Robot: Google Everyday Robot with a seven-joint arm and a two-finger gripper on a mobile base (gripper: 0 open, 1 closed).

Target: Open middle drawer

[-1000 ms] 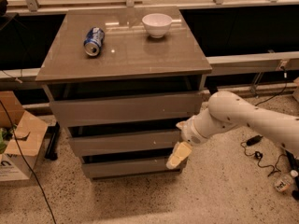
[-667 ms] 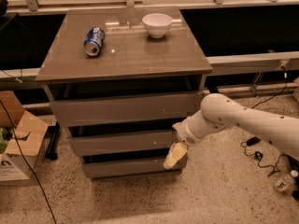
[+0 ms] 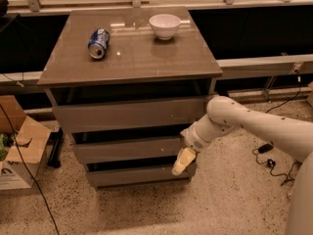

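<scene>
The middle drawer (image 3: 127, 149) is the second grey front of the taupe cabinet, wide and low, with a dark gap above it. The taller top drawer front (image 3: 129, 114) is above it and the lowest front (image 3: 137, 175) below. My white arm reaches in from the right. My gripper (image 3: 180, 163) hangs at the cabinet's front right corner, just below the right end of the middle drawer and over the lowest drawer's right end, its cream fingertips pointing down and left.
On the cabinet top (image 3: 137, 58) lie a blue can (image 3: 99, 43) on its side and a white bowl (image 3: 165, 26). A cardboard box (image 3: 17, 141) stands on the floor at left. Cables (image 3: 269, 163) lie on the floor at right.
My arm and gripper have shifted slightly left along the cabinet's front right corner. The drawers look the same.
</scene>
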